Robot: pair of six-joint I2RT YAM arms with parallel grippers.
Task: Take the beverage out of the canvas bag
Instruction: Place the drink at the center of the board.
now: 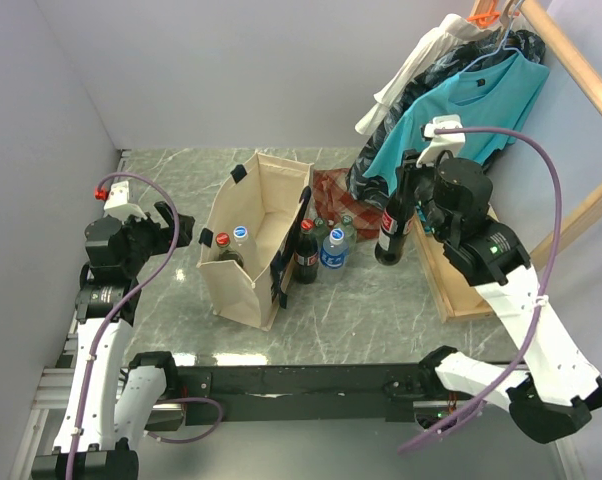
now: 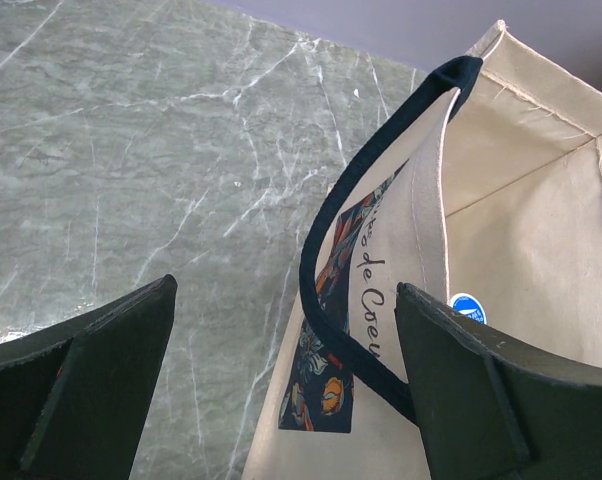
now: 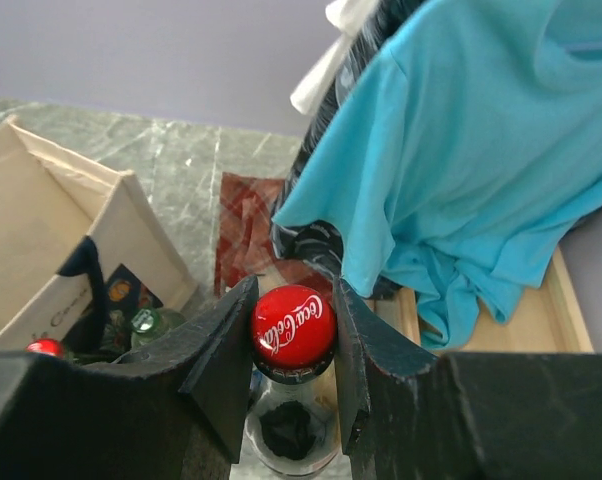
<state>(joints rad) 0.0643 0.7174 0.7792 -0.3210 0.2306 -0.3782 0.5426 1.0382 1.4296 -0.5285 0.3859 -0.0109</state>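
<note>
The beige canvas bag (image 1: 253, 245) with navy handles stands open at mid-table, also in the left wrist view (image 2: 521, 220). Inside it are a red-capped bottle (image 1: 222, 240) and a blue-capped bottle (image 1: 240, 233). My right gripper (image 1: 399, 192) is shut on the neck of a dark cola bottle (image 1: 390, 232) right of the bag; its red cap (image 3: 293, 325) sits between the fingers of that gripper (image 3: 294, 300). The bottle is held clear of the table. My left gripper (image 1: 178, 230) is open and empty beside the bag's left wall, jaws wide apart (image 2: 286, 300) near the navy handle (image 2: 361, 190).
Right of the bag stand a cola bottle (image 1: 306, 255), a water bottle (image 1: 331, 250) and a green bottle (image 1: 346, 232). A red plaid cloth (image 1: 331, 187) lies behind them. Clothes, among them a teal shirt (image 1: 481, 100), hang on a wooden rack (image 1: 461, 285) at the right.
</note>
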